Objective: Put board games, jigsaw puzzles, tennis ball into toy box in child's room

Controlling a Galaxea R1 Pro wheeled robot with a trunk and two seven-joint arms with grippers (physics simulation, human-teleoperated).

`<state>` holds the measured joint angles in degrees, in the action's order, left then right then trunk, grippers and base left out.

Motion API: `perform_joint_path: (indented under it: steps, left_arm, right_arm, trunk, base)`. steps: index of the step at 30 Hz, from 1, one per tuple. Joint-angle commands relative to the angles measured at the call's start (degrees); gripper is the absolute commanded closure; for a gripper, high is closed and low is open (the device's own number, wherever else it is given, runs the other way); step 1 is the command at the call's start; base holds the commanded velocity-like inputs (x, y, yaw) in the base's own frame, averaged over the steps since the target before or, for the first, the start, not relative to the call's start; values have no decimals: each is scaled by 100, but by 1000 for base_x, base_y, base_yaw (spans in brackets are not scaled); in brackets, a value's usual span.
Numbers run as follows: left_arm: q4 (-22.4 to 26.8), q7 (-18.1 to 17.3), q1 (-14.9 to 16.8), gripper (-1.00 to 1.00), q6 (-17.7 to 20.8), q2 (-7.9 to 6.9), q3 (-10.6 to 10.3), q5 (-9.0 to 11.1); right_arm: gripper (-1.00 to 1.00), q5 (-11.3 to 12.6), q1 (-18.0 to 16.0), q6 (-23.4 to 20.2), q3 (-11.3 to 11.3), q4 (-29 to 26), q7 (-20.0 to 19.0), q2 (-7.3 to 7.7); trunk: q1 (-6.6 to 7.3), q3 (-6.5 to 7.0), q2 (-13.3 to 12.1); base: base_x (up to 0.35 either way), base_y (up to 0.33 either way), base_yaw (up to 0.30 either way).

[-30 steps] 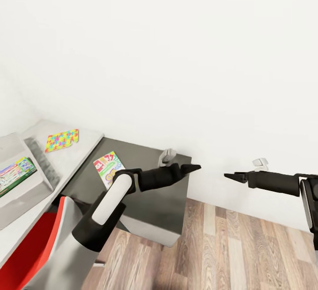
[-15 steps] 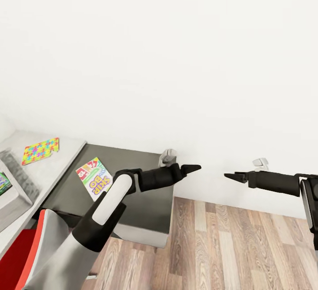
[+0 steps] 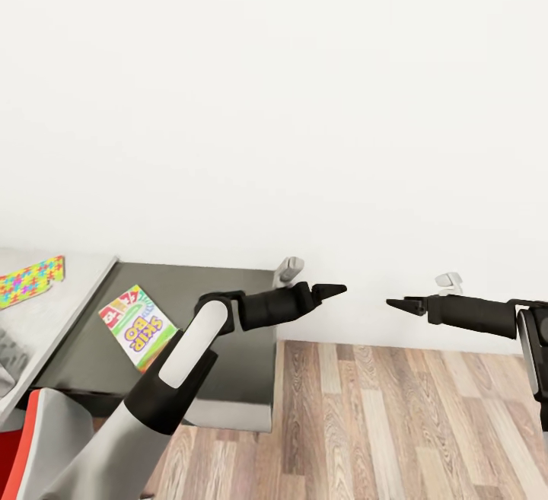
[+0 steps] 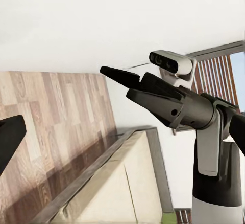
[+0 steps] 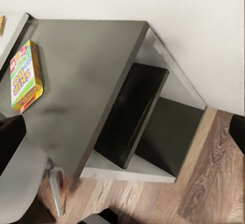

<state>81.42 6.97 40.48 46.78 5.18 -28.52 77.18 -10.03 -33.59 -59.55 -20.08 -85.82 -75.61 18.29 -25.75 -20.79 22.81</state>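
Both end effectors are empty. The right end effector (image 3: 397,304) has its fingers set apart, one at each edge of the right wrist view with nothing between them. The left end effector (image 3: 329,289) also reads as apart, with one finger (image 4: 10,137) dark at the edge of its own wrist view. Both are held out level over the wood floor (image 3: 396,424), facing a bare white wall.

The nearest task item is the SKIP-BO board game (image 3: 138,316). It lies flat on the dark grey cabinet (image 3: 190,281), below the left end effector and well back from it towards that arm's elbow. One jigsaw puzzle (image 3: 30,281) lies further out the same way, on the pale table (image 3: 46,317). The left wrist view shows the bed (image 4: 112,183) beyond the right arm.

My judgement is that no grasp is in hand and you are repositioning. If the card box is your next item, square the base to the cabinet before reaching, so that the box sits ahead of the left end effector and not behind it. Keep that forearm clear of the cabinet edge. Come down over the box's short side with the fingers wide, because it is thin and lies flat and could slide or be pinned if you take it carelessly.

"SKIP-BO" is legible on the box lid, inverted in the head view. I find the smaller print on the box unreadable and see no other writing.
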Motion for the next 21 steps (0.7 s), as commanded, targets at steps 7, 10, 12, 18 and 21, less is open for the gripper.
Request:
perform_joint_path:
  steps: [7,10,12,18,21]
  left_arm:
    - [4,58,4,-100,15,1,1,59]
    - [1,58,4,-100,15,1,2,56]
    - [1,58,4,-100,15,1,3,55]
    - [-2,59,4,-100,13,-4,5,53]
    - [-2,59,4,-100,14,-6,10,52]
  right_arm:
    - [-100,-60,-8,-45,-5,-5,-59,-1]
    - [-100,-60,-8,-45,-4,-5,-59,-1]
    - [-100,-60,-8,-45,-4,-5,-59,-1]
    - [-100,-60,-8,-45,-4,-5,-59,-1]
    - [-100,-60,-8,-45,-5,-3,-59,-1]
  trunk:
    - [-4,28,10]
    - [-4,45,10]
    - [-4,56,10]
    - [-4,88,10]
    - [-4,105,10]
  base:
    - [0,0,-239]
    - [0,0,-239]
    - [0,0,-239]
    - [0,0,-239]
    - [0,0,-239]
